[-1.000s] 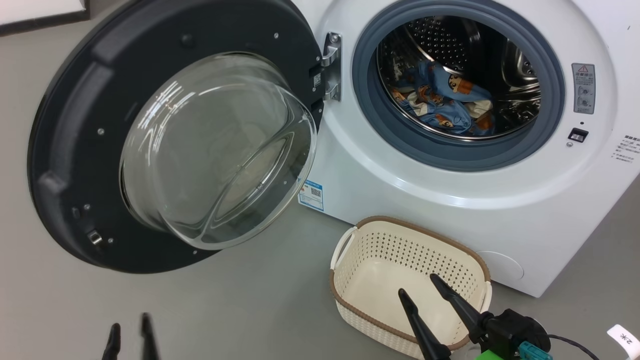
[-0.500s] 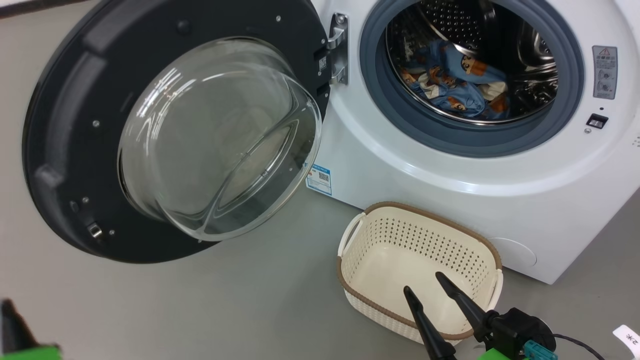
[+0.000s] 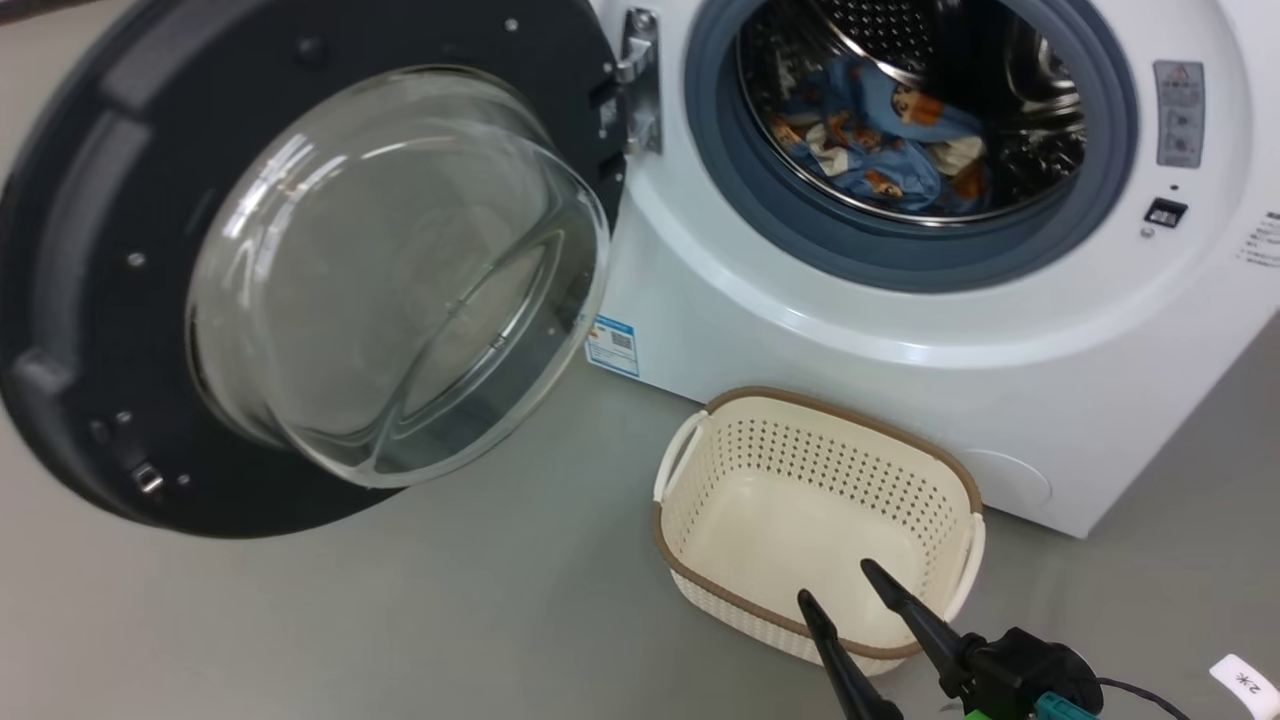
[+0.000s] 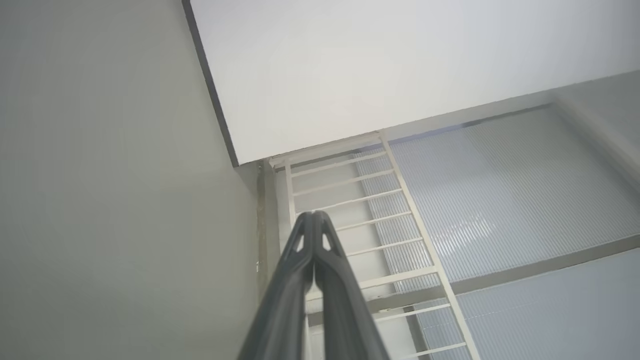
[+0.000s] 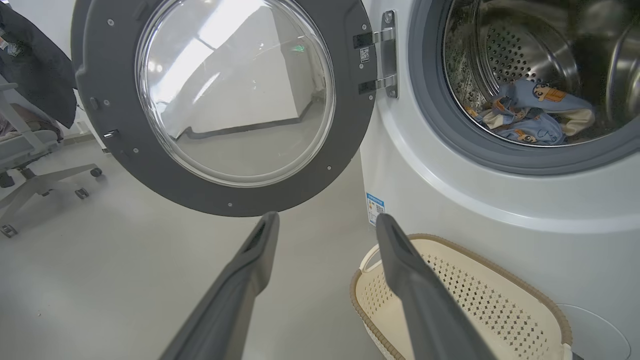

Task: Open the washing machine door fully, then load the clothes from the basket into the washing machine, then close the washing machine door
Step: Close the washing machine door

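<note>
- Head view: the door (image 3: 70,300) hangs wide open on its hinge at the left edge of the washer (image 3: 800,330). Its inner face and glass bowl point toward the robot.
- The door is round, so it has no long side. I judge that it turns about the upright hinge line.
- The clothes (image 3: 880,150) lie low in the drum. The basket (image 3: 815,400) stands empty on the floor, just beside the washer front, its long side roughly along that front.
- The right gripper (image 3: 835,581) hovers over the basket's near rim, fingers spread, holding nothing.
- Left wrist view: the left gripper (image 4: 313,216) is clenched with its fingers pressed together, nothing between them, and it points at a white wall.
- Right wrist view: the right gripper (image 5: 327,219) is released and points between the door (image 5: 150,180) and the basket (image 5: 480,295).
- The clothes (image 5: 530,115) appear to sit clear behind the grey gasket.
- The step in hand seems to be closing the door. It is best to push on the rim far from the hinge, follow the arc, and press until the latch catches.
</note>
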`<state>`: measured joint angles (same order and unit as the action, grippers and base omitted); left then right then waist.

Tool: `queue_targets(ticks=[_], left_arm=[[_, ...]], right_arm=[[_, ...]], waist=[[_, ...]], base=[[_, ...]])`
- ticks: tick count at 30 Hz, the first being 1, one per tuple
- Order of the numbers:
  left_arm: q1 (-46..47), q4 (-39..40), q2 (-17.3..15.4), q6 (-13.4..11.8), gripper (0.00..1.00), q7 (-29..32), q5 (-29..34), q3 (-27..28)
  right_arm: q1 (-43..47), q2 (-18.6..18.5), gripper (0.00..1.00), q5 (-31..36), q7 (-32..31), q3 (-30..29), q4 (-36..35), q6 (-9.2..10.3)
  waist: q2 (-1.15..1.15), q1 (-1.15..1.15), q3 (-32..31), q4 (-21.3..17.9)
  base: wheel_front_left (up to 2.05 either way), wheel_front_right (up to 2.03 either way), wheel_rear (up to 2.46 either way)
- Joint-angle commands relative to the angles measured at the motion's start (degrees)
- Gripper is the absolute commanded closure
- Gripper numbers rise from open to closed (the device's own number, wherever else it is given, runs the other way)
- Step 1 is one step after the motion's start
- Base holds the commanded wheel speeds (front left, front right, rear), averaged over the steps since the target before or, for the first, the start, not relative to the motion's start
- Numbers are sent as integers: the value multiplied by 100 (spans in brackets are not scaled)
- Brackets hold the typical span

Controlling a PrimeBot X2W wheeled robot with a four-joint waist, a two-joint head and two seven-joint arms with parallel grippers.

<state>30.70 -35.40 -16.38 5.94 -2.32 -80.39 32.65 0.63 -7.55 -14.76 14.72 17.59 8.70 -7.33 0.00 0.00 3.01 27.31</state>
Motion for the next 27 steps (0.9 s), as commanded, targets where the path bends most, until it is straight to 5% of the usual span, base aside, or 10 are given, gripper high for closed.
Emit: queue_targets(ticks=[1,11,27], left_arm=[[382,-115,-447,69,100,181,-198,200],[1101,-1361,-1142,140,100,854,-617,330],[1013,-1515,-1099,154,100,1671,-925,332]], right_arm=[[-112,-26,0,-7,28,175,-104,-16],[-81,-133,0,-30,28,202,-67,-16],[264,-324,0,-30,28,96,-113,-16]], waist=[[0,0,76,-131],[0,0,99,-440],[0,0,-56,-471]], base=[[0,0,0],[0,0,0],[0,0,0]])
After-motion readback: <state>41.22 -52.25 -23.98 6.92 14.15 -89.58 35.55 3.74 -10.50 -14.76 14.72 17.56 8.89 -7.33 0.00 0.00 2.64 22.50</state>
